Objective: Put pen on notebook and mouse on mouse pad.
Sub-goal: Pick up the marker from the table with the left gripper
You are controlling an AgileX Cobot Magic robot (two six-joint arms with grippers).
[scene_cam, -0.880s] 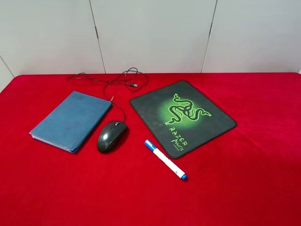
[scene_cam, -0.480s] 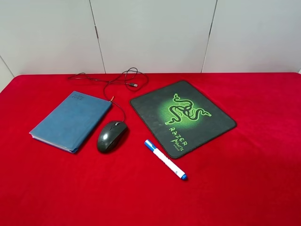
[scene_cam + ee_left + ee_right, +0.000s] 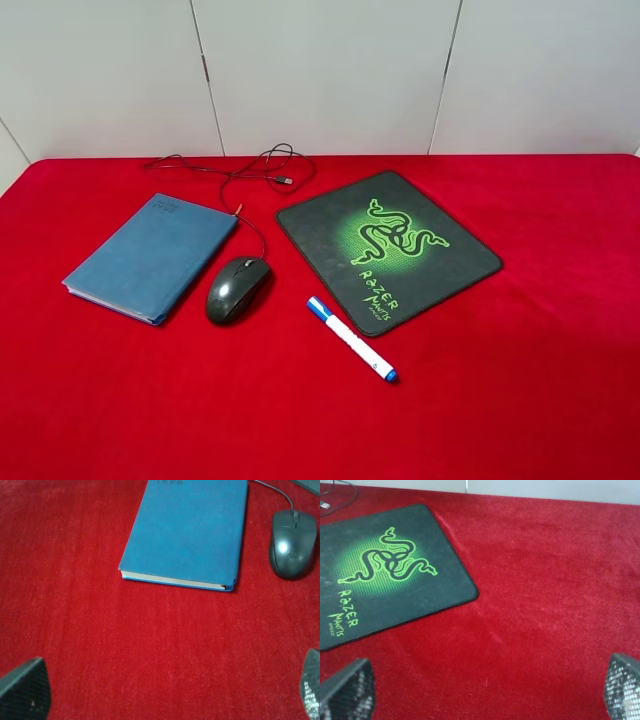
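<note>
While my left tool (image 3: pixel 167 687) & right tool (image 3: pixel 484 689) are hanging wide apart w/ nothing gripped, the pen (image 3: pixel 351 339) is lying on the red bench (image 3: pixel 520 380) near the mouse pad (image 3: pixel 388 248), & the mouse (image 3: pixel 238 289) is sitting btwn notebook (image 3: pixel 150 257) & pad, touching neither.

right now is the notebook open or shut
Shut: the notebook lies flat, cover up, with pale page edges showing beneath it.
</note>
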